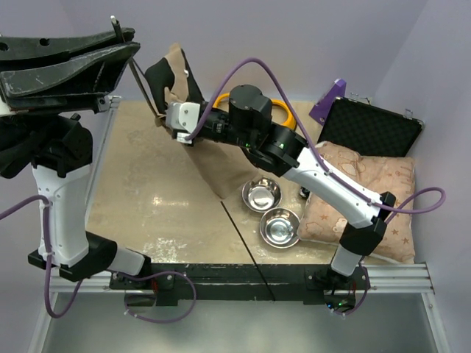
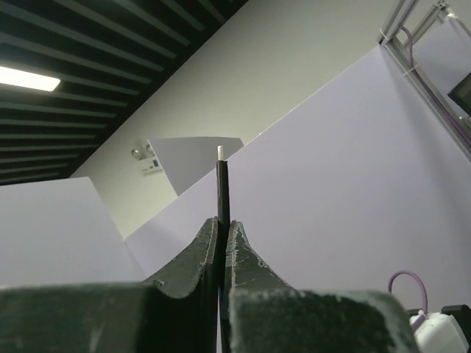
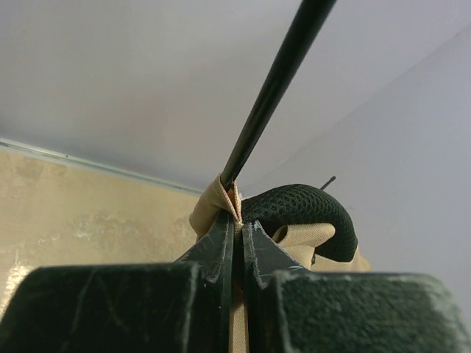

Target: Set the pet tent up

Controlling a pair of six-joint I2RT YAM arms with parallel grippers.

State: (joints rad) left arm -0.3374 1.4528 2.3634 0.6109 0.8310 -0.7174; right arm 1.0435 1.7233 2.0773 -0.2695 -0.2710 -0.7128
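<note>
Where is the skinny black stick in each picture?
Top external: the pole slants at upper left, from the left gripper down to the tent fabric.
Left wrist: the pole stands upright in the middle, white tip up, pinched between shut fingers.
Right wrist: the pole slants from the top edge into the tan sleeve the right gripper pinches.
Shared landmark: the lilac wall behind it.

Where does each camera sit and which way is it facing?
Top external: fixed above and behind the bases, looking down on the table; both arms show, left tool high near the lens, right tool at the pet tent.
Left wrist: on the left arm, aimed up at ceiling and walls; its fingers pinch a black pole.
Right wrist: on the right arm, aimed about level toward the left wall; its fingers pinch tent fabric.
Shared: all three show the pole.
</note>
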